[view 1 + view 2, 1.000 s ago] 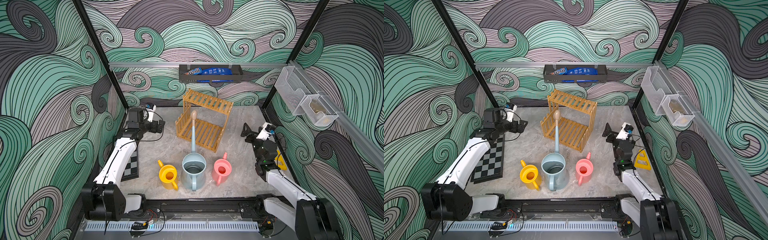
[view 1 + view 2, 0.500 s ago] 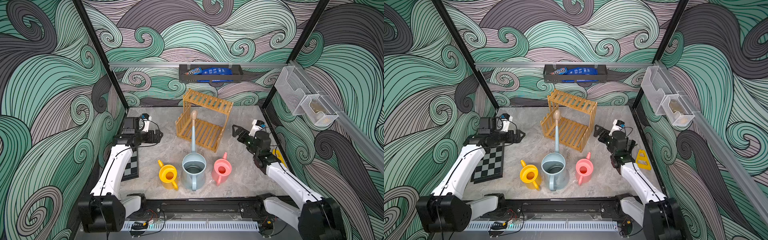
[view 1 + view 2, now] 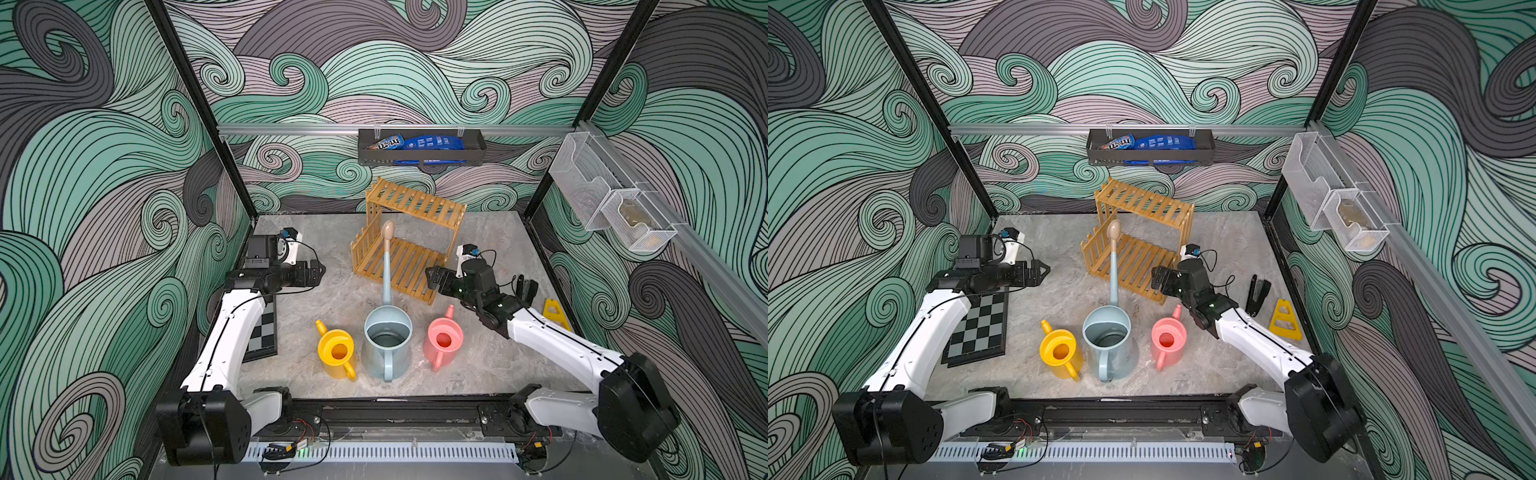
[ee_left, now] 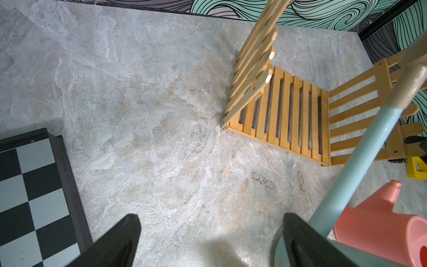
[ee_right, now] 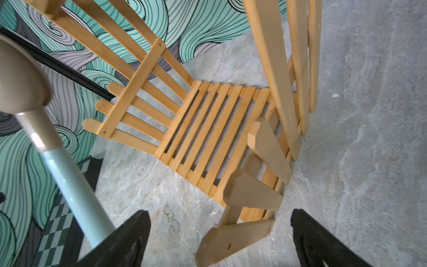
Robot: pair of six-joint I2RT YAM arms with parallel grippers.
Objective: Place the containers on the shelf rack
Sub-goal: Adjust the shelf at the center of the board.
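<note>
Three containers, the yellow can [image 3: 338, 353], blue-grey can [image 3: 387, 337] and pink can [image 3: 443, 341], stand in a row on the bench [image 3: 490, 365] before the empty shelf rack [image 3: 409, 249]. The left end effector [image 3: 319, 270] and the right end effector [image 3: 433, 281] hover spread and empty, the right one probably poised to grip the rack.

Three watering cans [image 3: 1109, 347] (all upright) stand before the rack [image 3: 1144, 205].

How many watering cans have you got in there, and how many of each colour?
Yellow watering can: 1
Pale blue-grey watering can: 1
Pink watering can: 1
Total: 3, none yet on the wooden rack.
</note>
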